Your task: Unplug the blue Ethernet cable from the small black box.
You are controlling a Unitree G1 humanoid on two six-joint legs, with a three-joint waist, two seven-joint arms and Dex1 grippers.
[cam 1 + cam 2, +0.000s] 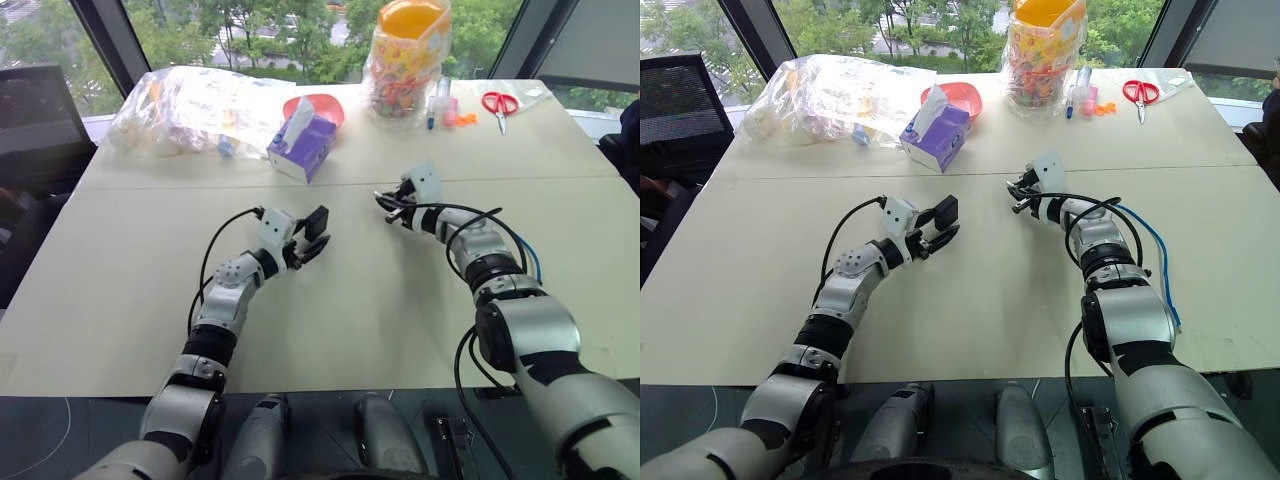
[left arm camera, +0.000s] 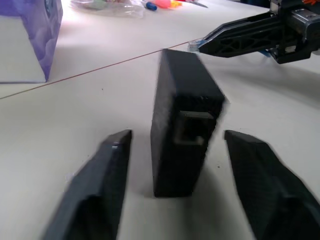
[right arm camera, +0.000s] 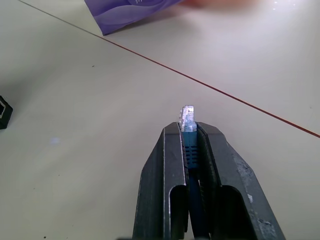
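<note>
Quick headcount of the table

One small black box, one blue Ethernet cable, one purple tissue box, one pair of red scissors, two grippers.

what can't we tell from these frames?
- Small black box, left wrist view: motion-blurred; inside of its port unreadable.
- Blue Ethernet cable, head views: the right arm covers part of its run.
- Cable's plug, right wrist view: right gripper covers all but the tip.
</note>
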